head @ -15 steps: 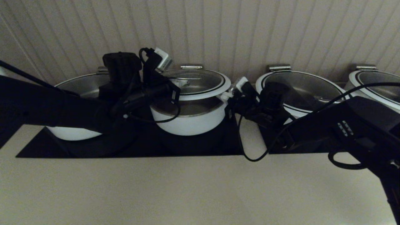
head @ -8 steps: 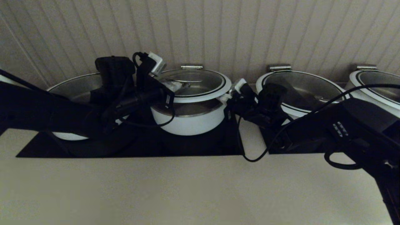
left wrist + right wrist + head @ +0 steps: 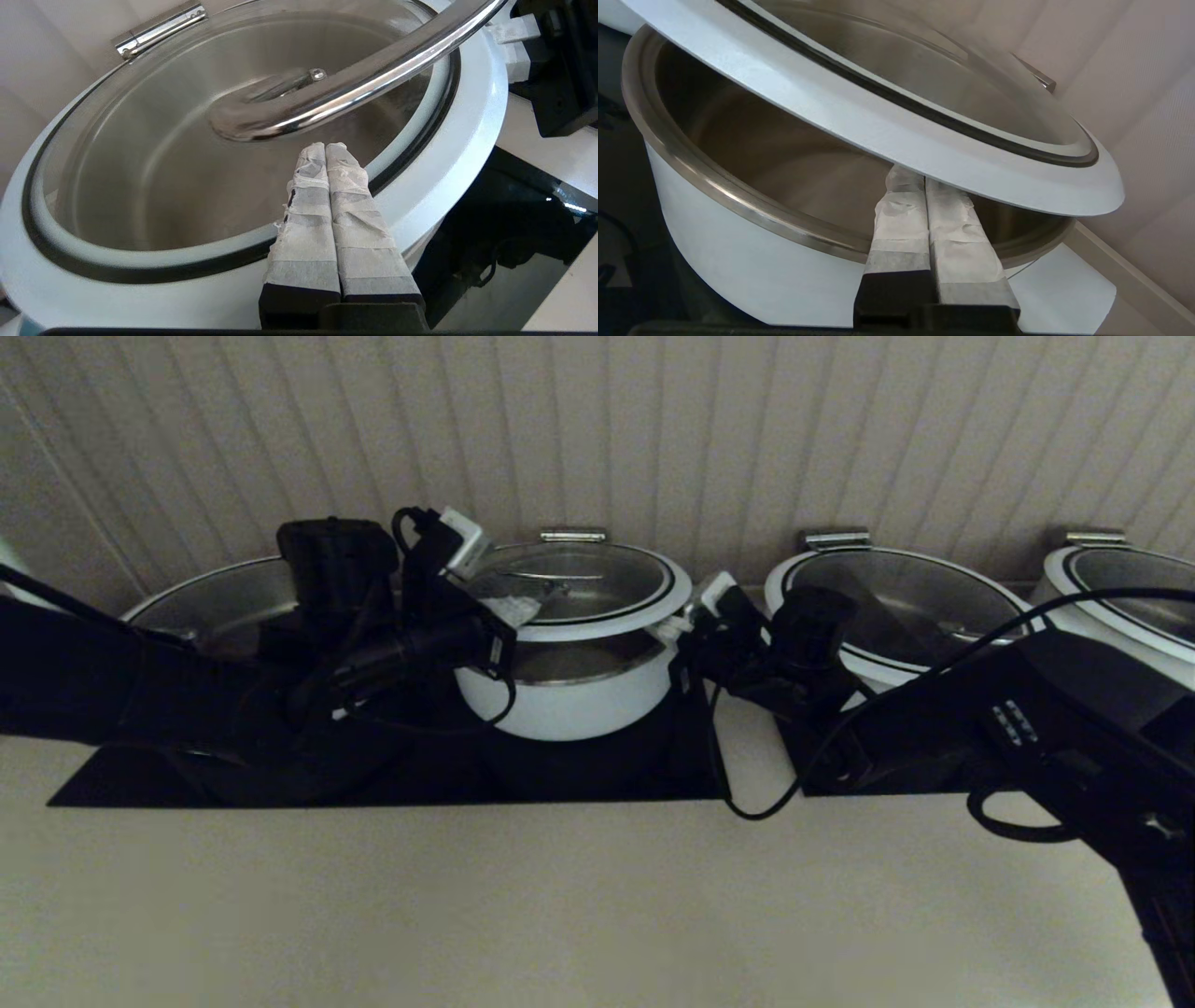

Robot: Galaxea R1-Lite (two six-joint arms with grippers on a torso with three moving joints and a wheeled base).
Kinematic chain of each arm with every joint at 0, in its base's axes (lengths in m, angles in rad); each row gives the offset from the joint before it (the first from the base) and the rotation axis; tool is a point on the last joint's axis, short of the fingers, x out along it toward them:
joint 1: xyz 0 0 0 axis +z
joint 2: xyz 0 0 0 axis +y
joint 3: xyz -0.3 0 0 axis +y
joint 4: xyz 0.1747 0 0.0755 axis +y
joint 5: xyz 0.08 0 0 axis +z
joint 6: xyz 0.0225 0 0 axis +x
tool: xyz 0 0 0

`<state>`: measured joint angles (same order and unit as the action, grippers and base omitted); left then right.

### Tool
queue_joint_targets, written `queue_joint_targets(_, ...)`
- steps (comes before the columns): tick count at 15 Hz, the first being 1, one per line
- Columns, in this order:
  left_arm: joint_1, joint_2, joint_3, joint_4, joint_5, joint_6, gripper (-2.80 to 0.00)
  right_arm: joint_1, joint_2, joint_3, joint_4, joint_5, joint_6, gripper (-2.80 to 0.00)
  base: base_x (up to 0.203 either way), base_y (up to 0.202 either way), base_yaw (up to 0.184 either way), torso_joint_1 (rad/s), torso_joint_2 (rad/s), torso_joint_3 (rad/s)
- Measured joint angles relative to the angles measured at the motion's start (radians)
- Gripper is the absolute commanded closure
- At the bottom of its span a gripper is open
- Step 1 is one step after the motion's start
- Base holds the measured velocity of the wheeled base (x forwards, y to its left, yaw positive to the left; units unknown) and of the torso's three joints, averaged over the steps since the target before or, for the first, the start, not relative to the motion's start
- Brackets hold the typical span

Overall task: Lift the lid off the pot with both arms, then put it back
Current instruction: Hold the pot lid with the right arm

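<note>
Above the small white pot at the back of the counter, the glass lid hangs lifted, its white rim clear of the pot's steel lip, with a dark gap showing all along the near side. The right gripper sits under the rim on the pot's right side, its taped jaws pressed flat together with nothing between them, so the rim rests on their tips rather than in a grasp. The left gripper has its jaws pressed together too, and from the left wrist view they lie over the white rim with their tips just beside the curved steel handle. Whether they bear on the lid from above or merely hover is hard to judge from this angle. Wider white pots stand to either side along the ribbed wall.

With neither arm clamping anything, the lid is only propped. The likely failure is a slide: if the right arm tilts or the two arms move at unequal rates, the smooth rim could slip off the taped tips and drop onto the steel lip, off-centre or edge first. A lid set down askew would sit cocked on the pot. Lowering it level and centred over the opening looks the safest course.
</note>
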<state>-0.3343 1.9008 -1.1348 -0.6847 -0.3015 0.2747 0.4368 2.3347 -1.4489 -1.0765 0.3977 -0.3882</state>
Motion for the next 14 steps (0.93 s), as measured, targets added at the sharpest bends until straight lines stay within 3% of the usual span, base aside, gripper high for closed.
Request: queue_joint_targets(14, 0.000, -0.081, 0.023, 0.013, 0.001, -0.002, 0.00, 0.000, -0.005, 0.001, -0.002, 0.000, 0.000, 0.00, 0.000, 0.000, 0.000, 0.000, 0.00, 0.000)
